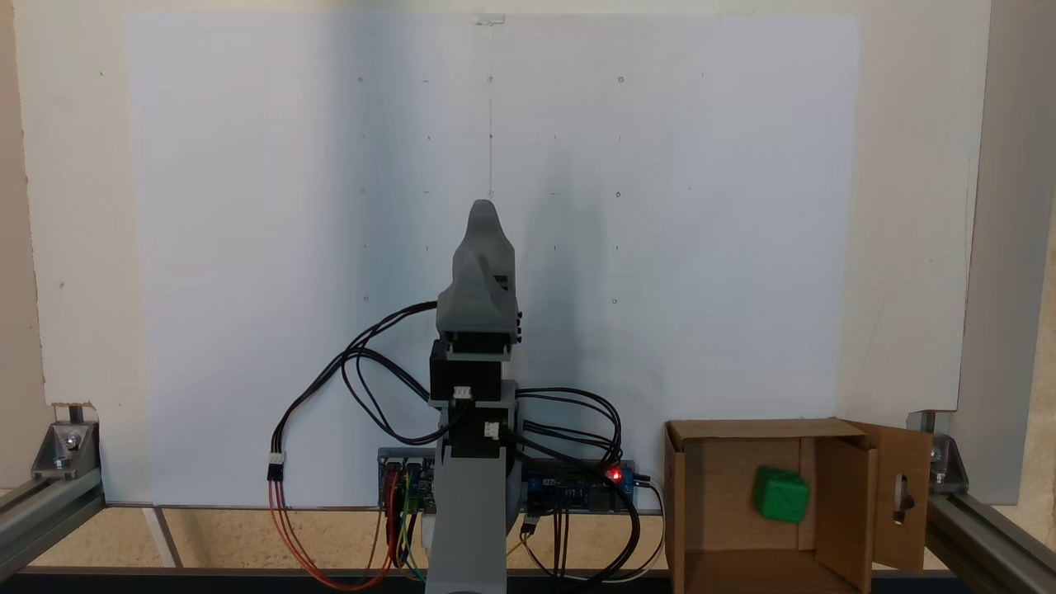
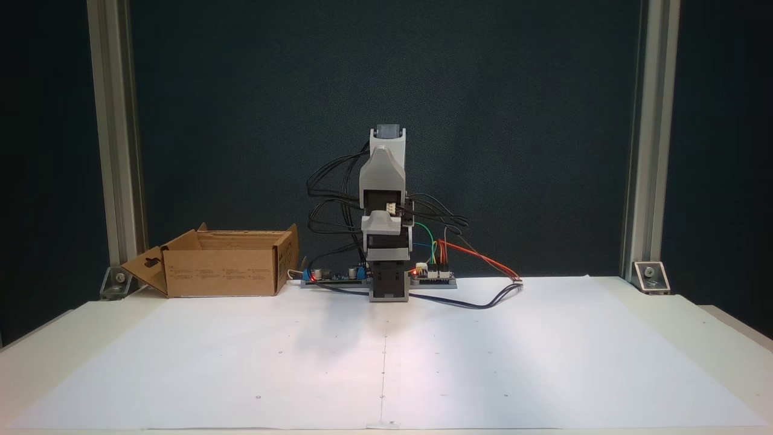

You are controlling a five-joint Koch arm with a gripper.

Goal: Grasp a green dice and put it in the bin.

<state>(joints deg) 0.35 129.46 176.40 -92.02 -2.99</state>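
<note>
White paper (image 2: 483,362) covers most of the table (image 2: 712,338), and it is the biggest thing here. It has tiny dots and a thin line down its middle. Silver metal posts (image 2: 115,151) stand at the back corners in a fixed view, with a dark wall behind them.

Next in size is the bin (image 1: 726,511), a brown cardboard box. In a fixed view from above it sits at the bottom right, just beside the arm's base. Its top is open and its flaps stick out. One flap (image 1: 903,495) has a slot cut in it. In a fixed view from the front the bin (image 2: 223,272) sits to the left of the arm, at the back of the table.

The grey arm (image 2: 384,211) comes next. It is folded up over its base and stands tall and tucked in. Black wires (image 1: 363,371) loop out from its sides, and red and orange wires (image 2: 483,260) run to small boards with red lights. The gripper (image 1: 485,210) points up the picture over the paper in a fixed view from above. Its two parts lie one behind the other, so I cannot tell if they are apart or pressed together. It holds nothing that I can see.

Smallest is the green dice (image 1: 780,495). It lies inside the bin, on the bin's floor, close to the right-hand wall
</note>
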